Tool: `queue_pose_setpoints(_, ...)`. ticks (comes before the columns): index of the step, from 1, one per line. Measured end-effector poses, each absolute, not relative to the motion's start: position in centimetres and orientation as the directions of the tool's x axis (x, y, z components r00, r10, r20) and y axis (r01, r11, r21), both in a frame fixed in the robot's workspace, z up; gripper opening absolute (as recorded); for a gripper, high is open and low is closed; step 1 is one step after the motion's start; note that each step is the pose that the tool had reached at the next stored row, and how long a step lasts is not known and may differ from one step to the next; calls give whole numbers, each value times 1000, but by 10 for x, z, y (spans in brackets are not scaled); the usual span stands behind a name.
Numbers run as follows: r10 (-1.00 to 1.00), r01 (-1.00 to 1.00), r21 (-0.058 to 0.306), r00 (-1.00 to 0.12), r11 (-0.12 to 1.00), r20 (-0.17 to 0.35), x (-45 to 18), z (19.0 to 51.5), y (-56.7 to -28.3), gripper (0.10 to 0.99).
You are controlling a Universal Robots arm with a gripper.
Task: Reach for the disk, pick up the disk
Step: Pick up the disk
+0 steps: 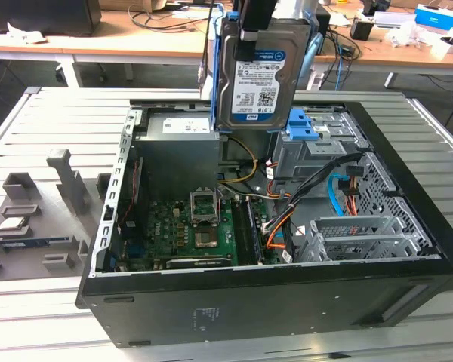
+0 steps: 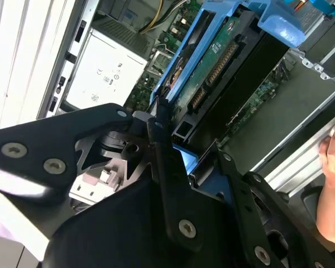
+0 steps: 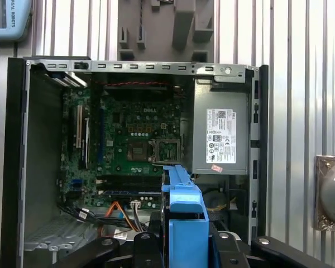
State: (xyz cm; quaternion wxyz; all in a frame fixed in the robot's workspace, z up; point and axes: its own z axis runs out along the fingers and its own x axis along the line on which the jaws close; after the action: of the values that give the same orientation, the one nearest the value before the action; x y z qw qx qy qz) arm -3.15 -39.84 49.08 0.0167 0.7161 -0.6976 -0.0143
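Where it hangs upright above the far part of the open computer case point(image 1: 287, 302), the disk point(image 1: 253, 79) is clamped at its top edge by the closed gripper point(image 1: 251, 32), its label facing the exterior view. In the first wrist view its blue rail frame point(image 3: 181, 218) is seen over the motherboard point(image 3: 128, 139), near the power supply point(image 3: 220, 134). A person's hand point(image 2: 332, 184) is seen beside the case in the second wrist view. Grey fixtures point(image 1: 60, 188) are set on the slatted table point(image 1: 45, 121) at the exterior view's left.
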Motion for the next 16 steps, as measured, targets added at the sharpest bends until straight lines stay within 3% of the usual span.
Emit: queue_pose_setpoints(16,-1000,-999,44,26,-26,3,-31,491,-429,369)
